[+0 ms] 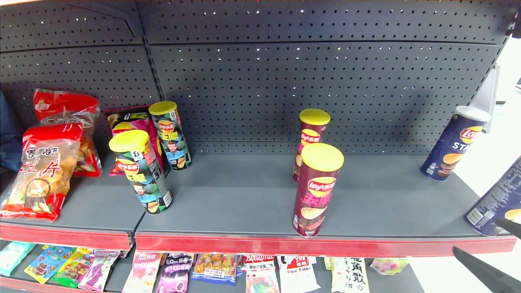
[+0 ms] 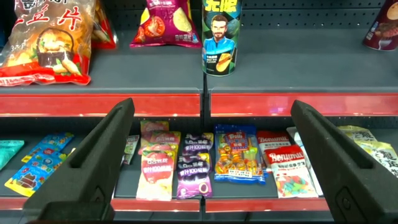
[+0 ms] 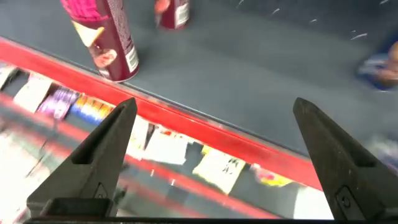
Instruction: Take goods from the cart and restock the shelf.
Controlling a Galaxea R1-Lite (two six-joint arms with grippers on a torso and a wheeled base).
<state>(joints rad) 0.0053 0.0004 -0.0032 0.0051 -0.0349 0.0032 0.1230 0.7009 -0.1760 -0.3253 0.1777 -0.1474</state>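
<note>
Chip cans stand on the grey shelf [image 1: 244,195]: two green-patterned ones with yellow lids [image 1: 142,175] [image 1: 171,134], two maroon ones [image 1: 317,189] [image 1: 310,136], and a blue one [image 1: 454,144] at the back right. Another blue can [image 1: 494,203] leans at the shelf's right end, just beyond my right gripper [image 1: 498,248]. That gripper [image 3: 211,155] is open and holds nothing, hanging over the shelf's red front lip [image 3: 205,127], with the front maroon can [image 3: 109,37] beyond it. My left gripper [image 2: 211,168] is open and faces the lower shelf, below a green can [image 2: 220,34].
Snack bags [image 1: 44,171] [image 1: 130,126] fill the shelf's left end. Candy packets [image 1: 215,268] [image 2: 236,152] line the lower shelf. A perforated back panel [image 1: 305,81] closes the rear. Bare shelf lies between the can groups.
</note>
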